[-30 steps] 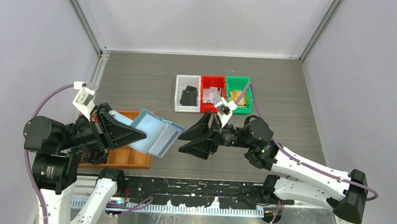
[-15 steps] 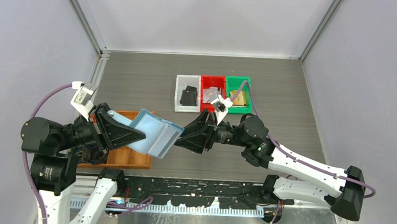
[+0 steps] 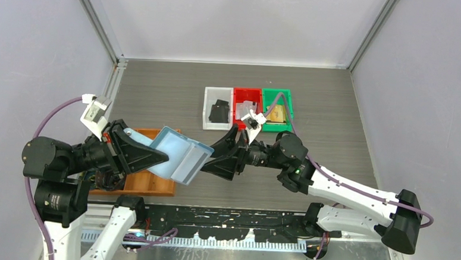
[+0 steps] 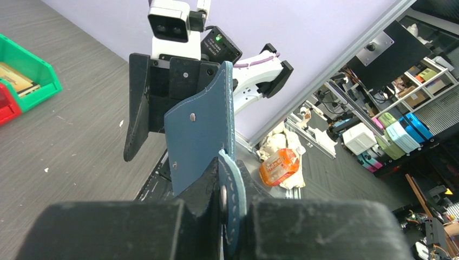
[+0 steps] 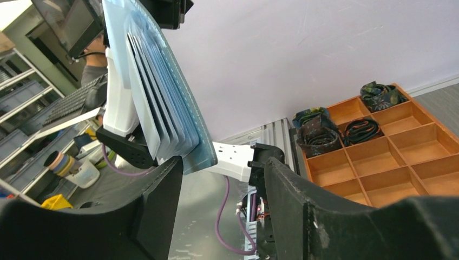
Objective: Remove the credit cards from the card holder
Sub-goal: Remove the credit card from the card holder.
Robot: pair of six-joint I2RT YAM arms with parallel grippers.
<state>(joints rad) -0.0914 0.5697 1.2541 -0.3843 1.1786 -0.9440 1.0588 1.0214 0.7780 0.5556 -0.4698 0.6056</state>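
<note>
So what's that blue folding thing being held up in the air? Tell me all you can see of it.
The card holder is a small folding wallet that looks like leather, with stitched edges. It is teal-blue outside with a metal snap stud, and paler blue inside with stepped card slots. It is held open in the air, one flap pinched by the left gripper, the free flap between the right gripper's open jaws. No card can be made out.

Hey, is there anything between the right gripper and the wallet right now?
Nothing visible. The right gripper is open and sits right at the free edge of the wallet, which the left gripper holds up off the table. Only air lies between them.
</note>
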